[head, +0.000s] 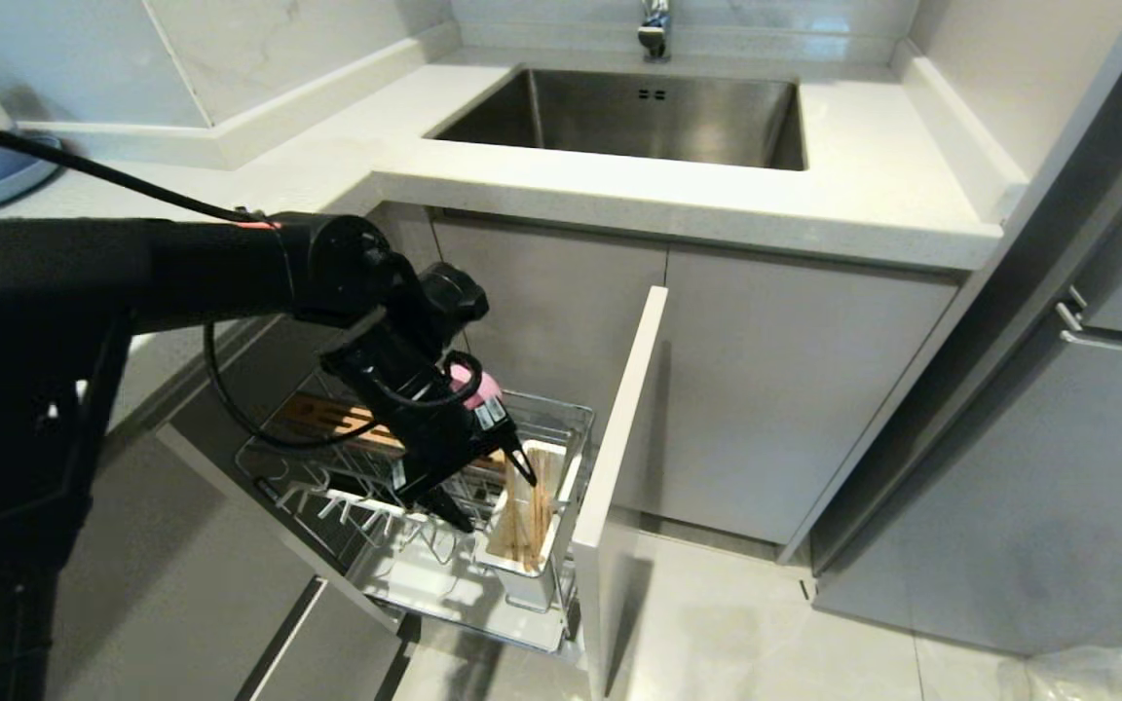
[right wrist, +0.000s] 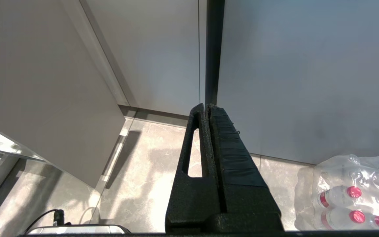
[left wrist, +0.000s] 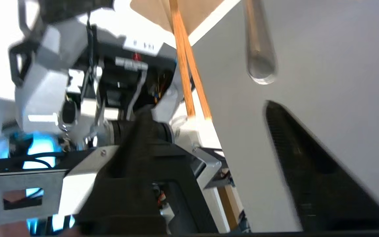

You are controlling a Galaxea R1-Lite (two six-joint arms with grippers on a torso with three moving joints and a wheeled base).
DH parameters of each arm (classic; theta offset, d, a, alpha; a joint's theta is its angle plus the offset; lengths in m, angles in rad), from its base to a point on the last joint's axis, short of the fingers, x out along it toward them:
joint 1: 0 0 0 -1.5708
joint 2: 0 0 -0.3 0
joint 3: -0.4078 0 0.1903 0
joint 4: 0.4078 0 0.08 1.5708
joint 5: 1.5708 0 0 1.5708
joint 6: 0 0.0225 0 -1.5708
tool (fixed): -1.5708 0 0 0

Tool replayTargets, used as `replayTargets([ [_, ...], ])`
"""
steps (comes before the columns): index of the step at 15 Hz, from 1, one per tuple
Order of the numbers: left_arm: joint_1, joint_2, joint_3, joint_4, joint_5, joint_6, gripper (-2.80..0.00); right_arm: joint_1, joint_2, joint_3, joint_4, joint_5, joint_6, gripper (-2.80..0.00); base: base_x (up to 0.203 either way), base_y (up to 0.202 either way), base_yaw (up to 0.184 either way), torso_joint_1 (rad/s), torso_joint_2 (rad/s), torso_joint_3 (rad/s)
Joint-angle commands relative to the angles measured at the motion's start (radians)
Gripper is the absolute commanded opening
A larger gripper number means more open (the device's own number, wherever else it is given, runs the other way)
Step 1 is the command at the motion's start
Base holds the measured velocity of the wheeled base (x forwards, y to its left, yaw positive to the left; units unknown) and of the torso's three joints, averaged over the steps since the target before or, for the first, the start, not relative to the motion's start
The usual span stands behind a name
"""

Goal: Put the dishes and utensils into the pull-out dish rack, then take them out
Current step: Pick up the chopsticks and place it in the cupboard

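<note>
Standing thin wooden chopsticks (head: 525,521), white rectangular holder (head: 549,555), chrome wire rack (head: 561,414)

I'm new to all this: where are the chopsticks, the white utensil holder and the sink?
chopsticks (head: 527,521), head view, middle of the bundle.
white utensil holder (head: 561,540), head view, right wall.
sink (head: 561,107), head view, back wall.

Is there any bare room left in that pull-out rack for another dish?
The rack's front part, over the white tray left of the utensil holder, looks bare. The holder has only a few chopsticks in it; the left gripper hangs open beside it, over the prongs.
</note>
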Motion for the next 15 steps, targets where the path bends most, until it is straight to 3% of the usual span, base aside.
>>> replayTargets([
  [1,-0.001,-0.077,0.004,0.005,0.018,-0.006,-2.8,0.0,0.0,0.002,0.0,0.0,0.001,-2.8,0.0,0.0,0.0,0.0,0.0,0.0],
  [9,-0.005,-0.345,0.011,0.001,0.091,-0.004,-2.8,0.0,0.0,0.002,0.0,0.0,0.001,-2.8,0.0,0.0,0.0,0.0,0.0,0.0],
  [11,-0.004,-0.446,0.006,-0.005,0.177,0.009,-2.8,0.0,0.0,0.002,0.0,0.0,0.001,-2.8,0.0,0.0,0.0,0.0,0.0,0.0],
  [13,0.002,-0.541,0.003,-0.025,0.315,0.053,-2.8,0.0,0.0,0.002,0.0,0.0,0.001,-2.8,0.0,0.0,0.0,0.0,0.0,0.0],
  [15,0.049,-0.619,0.004,-0.08,0.42,0.11,-2.8,0.0,0.0,0.002,0.0,0.0,0.001,-2.8,0.0,0.0,0.0,0.0,0.0,0.0],
])
